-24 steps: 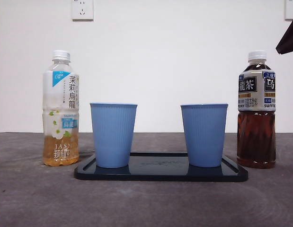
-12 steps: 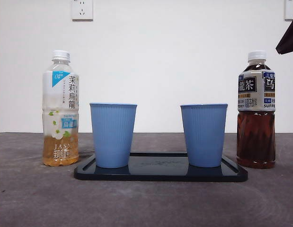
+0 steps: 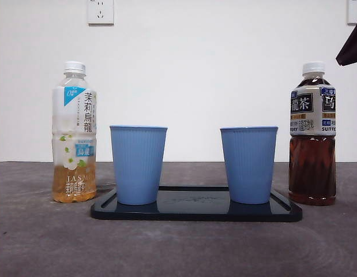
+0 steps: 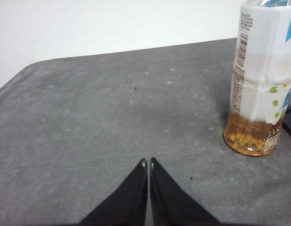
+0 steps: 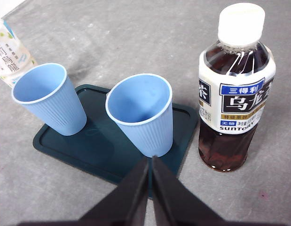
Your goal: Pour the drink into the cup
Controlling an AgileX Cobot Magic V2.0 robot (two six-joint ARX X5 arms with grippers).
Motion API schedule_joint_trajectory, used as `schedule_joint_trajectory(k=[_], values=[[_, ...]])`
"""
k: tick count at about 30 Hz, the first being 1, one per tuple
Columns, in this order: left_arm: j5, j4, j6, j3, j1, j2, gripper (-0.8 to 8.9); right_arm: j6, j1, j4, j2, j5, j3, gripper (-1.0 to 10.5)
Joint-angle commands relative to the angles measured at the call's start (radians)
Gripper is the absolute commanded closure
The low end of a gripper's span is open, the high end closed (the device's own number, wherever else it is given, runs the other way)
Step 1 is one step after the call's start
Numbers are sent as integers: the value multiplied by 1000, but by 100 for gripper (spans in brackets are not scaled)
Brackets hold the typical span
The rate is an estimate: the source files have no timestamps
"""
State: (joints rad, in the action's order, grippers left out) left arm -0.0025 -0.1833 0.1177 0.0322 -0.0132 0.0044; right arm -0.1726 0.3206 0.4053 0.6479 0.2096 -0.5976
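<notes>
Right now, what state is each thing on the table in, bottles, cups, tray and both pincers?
Jasmine oolong bottle: upright, capped, little tea left.
Dark oolong tea bottle: upright, capped, nearly full.
Cup nearer the jasmine bottle: upright on tray, empty.
Cup nearer the dark bottle: upright on tray, empty.
Black tray: flat on table.
Left pincer: shut, empty.
Right pincer: shut, empty.

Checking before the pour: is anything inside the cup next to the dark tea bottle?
The right wrist view looks into that cup: bare blue walls and bottom, no liquid. From the front its wall hides the inside.
</notes>
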Motion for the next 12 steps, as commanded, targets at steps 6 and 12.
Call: schedule_joint_trajectory(k=[6,12], values=[[-2,-4,2,-20,2,-1,806,2,10,-6,-22,0,-10,938],[-1,-4,2,-20,2,-1,806,103,-149,-17,-210,-74,13,938]])
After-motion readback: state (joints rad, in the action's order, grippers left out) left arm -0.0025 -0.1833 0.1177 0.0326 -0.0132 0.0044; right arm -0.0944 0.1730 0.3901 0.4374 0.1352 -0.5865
